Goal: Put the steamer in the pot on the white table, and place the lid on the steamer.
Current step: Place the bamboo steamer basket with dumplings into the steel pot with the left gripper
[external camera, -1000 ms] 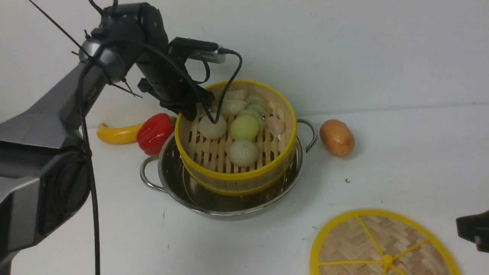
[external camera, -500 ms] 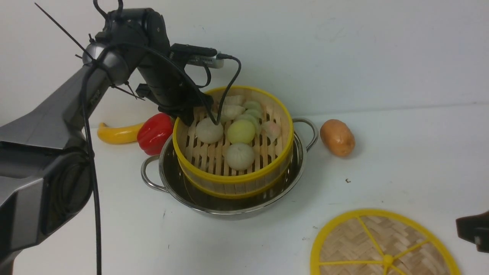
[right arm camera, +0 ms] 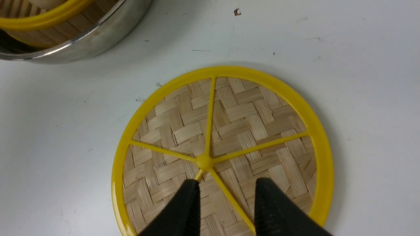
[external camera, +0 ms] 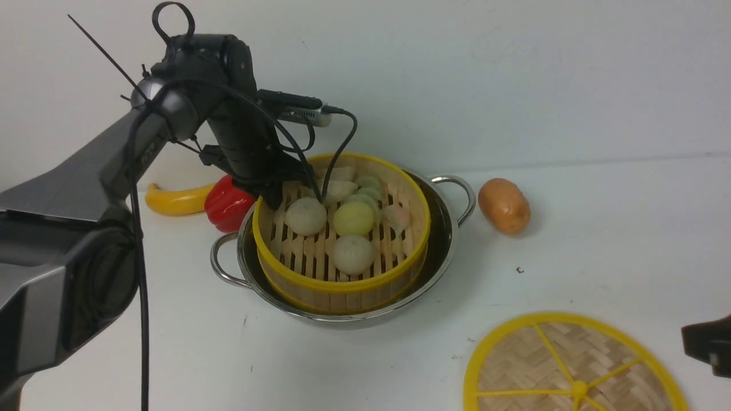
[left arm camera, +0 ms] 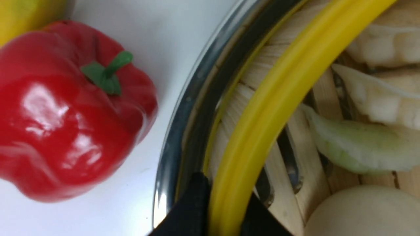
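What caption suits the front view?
The left hand holds the steamer in the pot; the lid lies on the table.

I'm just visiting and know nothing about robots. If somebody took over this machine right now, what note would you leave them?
Pincers: the left pincer is shut on the yellow rim of the steamer; the right pincer is open above the lid, holding nothing.
Things: the steamer is down inside the pot on the white table; the lid lies flat on the table.
Done: steamer in the pot, not yet released.
Left: let go of the steamer, pick up the lid, set it on the steamer.
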Available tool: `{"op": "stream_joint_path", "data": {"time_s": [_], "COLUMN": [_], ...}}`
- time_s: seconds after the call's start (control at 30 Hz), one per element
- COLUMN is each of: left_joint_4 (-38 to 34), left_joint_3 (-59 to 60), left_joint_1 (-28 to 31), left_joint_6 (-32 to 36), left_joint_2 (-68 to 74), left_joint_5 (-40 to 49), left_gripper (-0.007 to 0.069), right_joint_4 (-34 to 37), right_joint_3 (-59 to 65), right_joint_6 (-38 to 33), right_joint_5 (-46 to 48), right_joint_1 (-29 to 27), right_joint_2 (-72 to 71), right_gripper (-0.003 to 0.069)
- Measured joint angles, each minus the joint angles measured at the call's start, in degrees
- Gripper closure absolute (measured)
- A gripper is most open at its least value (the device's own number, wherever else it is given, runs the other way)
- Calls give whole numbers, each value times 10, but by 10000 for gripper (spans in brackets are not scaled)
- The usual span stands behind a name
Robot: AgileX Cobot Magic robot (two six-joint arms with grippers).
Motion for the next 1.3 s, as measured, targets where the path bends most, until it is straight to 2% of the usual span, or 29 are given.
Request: {"op": "stream_joint_path", "data": {"time_s": [0.53, 0.7, 0.73, 0.9, 1.0, 1.07, 1.17, 1.27, 1.3], "left_joint_4": [-18, -26, -29, -34, -32, -32, -31, -29, -27], "left_joint_3": [1, 1, 1, -26, -46, -59, -67, -68, -67], "left_joint_1": [0, 0, 0, 1, 2, 4, 12, 22, 24], "left_joint_6": [4, 4, 4, 4, 8, 15, 17, 20, 21], "left_joint_2": [22, 22, 22, 15, -15, -49, -118, -188, -229], "left_joint_5": [-1, -2, -2, -2, -1, -4, -7, -9, -9], "left_gripper": [570, 463, 411, 241, 170, 144, 146, 181, 214], "right_joint_4": [0, 0, 0, 0, 7, 17, 24, 26, 24], "right_joint_3": [0, 0, 0, -1, -18, -36, -67, -83, -85], "right_joint_6": [0, 0, 0, -12, -31, -42, -56, -68, -72], "right_joint_5": [4, 9, 9, 9, 14, 14, 14, 12, 12], "right_joint_1": [0, 0, 0, 0, 0, 0, 0, 2, 8], "right_joint_2": [0, 0, 0, 0, 7, 22, 73, 144, 178], "right_gripper": [410, 410, 410, 410, 410, 410, 403, 393, 388]}}
